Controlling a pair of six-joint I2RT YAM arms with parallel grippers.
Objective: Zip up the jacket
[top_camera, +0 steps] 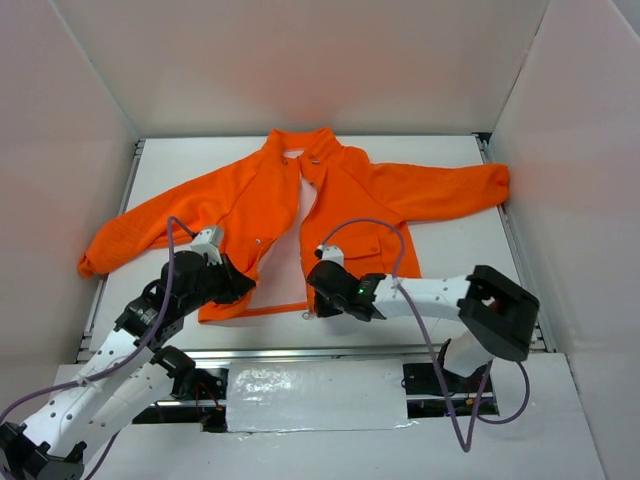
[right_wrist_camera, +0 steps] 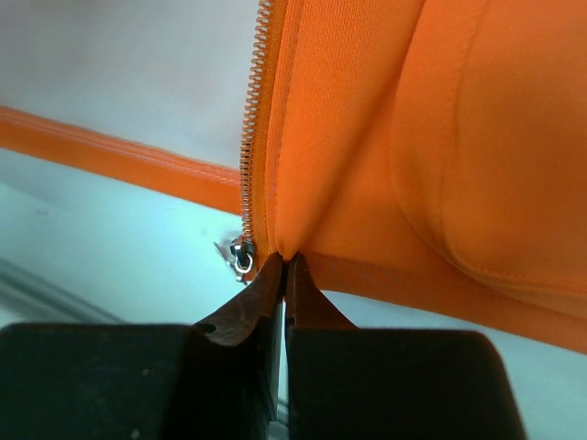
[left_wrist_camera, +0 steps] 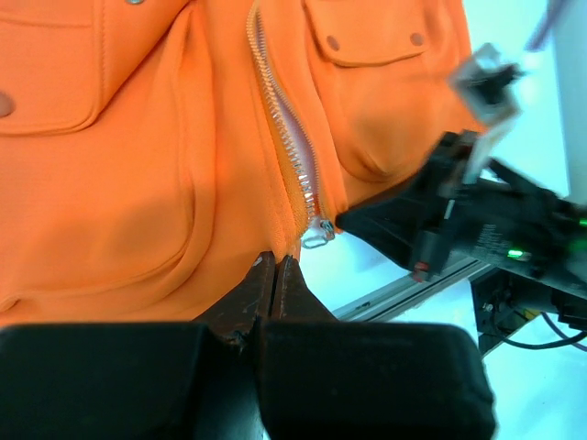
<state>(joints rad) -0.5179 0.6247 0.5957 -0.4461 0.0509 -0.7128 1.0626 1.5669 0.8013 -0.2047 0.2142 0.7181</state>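
The orange jacket (top_camera: 350, 190) lies flat on the white table with its collar at the far side, its front parted and both sleeves spread. Its pale zipper (left_wrist_camera: 284, 137) ends at a metal slider (left_wrist_camera: 319, 231) by the hem. My left gripper (top_camera: 245, 285) is shut on the hem of the left front panel, and in its wrist view the left gripper (left_wrist_camera: 275, 261) pinches bunched fabric just left of the slider. My right gripper (top_camera: 318, 295) is shut on the right panel's hem. In the right wrist view the right gripper (right_wrist_camera: 285, 261) bites right beside the slider (right_wrist_camera: 241, 257).
White walls (top_camera: 80, 120) box in the table on three sides. An aluminium rail (top_camera: 330, 352) runs along the near edge, just on the near side of both grippers. The right arm's purple cable (top_camera: 400, 250) loops over the jacket's right pocket.
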